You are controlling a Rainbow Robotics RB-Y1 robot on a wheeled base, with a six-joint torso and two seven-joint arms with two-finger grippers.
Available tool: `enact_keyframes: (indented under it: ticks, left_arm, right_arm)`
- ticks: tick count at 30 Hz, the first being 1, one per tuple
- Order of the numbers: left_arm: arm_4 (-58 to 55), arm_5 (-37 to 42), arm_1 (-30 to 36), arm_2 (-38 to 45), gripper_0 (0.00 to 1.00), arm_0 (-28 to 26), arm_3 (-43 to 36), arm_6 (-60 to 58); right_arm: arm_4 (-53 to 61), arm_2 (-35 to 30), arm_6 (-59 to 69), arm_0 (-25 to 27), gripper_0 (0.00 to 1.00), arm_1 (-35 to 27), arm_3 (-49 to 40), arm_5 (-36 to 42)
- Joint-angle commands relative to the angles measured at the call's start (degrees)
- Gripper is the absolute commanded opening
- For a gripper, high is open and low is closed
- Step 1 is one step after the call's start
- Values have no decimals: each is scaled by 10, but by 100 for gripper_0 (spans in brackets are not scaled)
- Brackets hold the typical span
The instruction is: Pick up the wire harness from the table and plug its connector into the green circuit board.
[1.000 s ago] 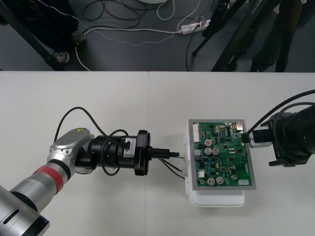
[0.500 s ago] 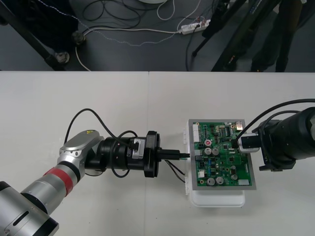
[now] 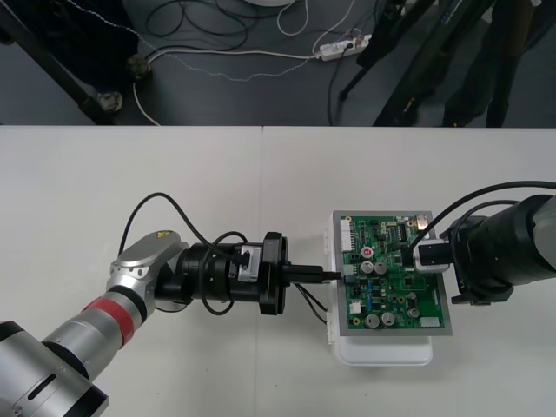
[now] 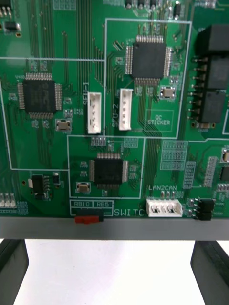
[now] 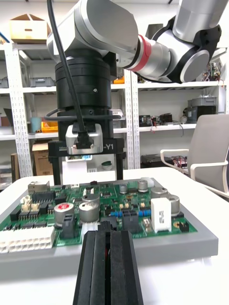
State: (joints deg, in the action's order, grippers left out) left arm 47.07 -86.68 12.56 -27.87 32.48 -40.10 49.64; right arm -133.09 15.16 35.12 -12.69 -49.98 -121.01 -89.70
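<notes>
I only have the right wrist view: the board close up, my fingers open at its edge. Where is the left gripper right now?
Observer: The left gripper is at the left edge of the green circuit board, with its fingers shut.
Operator: Is it holding the harness?
Observer: Yes. The wire harness trails out below its fingers as thin dark wires. I can't tell whether it is plugged in.
Operator: Where does my gripper stand from above?
Observer: The right gripper is over the board's right side, across from the left gripper.

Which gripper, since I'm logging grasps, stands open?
The right gripper: its fingers stand far apart at the edge of the green circuit board, while the left gripper is shut on the wire harness.
</notes>
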Motion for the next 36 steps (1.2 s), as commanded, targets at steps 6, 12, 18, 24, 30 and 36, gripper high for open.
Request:
enact_keyframes:
  ticks: [6,12,18,24,30,36]
  left_arm:
    - [-9,-29,-24,-17,0,23,-3,1]
    - [-8,-24,-24,-18,0,22,-3,-2]
    - [-7,-23,-23,-17,0,15,-3,-6]
    - [-7,-15,-19,-17,0,8,-3,-10]
    - [-6,-7,-15,-17,0,4,-3,-12]
    - [-6,-6,-13,-17,0,-1,-3,-14]
  right_arm:
    - [-8,21,-5,-25,100,5,-6,-3]
    - [-13,22,3,-24,100,7,-6,-3]
    - [-13,22,13,-24,100,9,-6,-3]
    - [-33,22,26,-18,100,18,-15,-3]
    - [-47,22,39,-14,100,26,-25,-3]
    - [-56,21,51,-7,100,27,-33,-3]
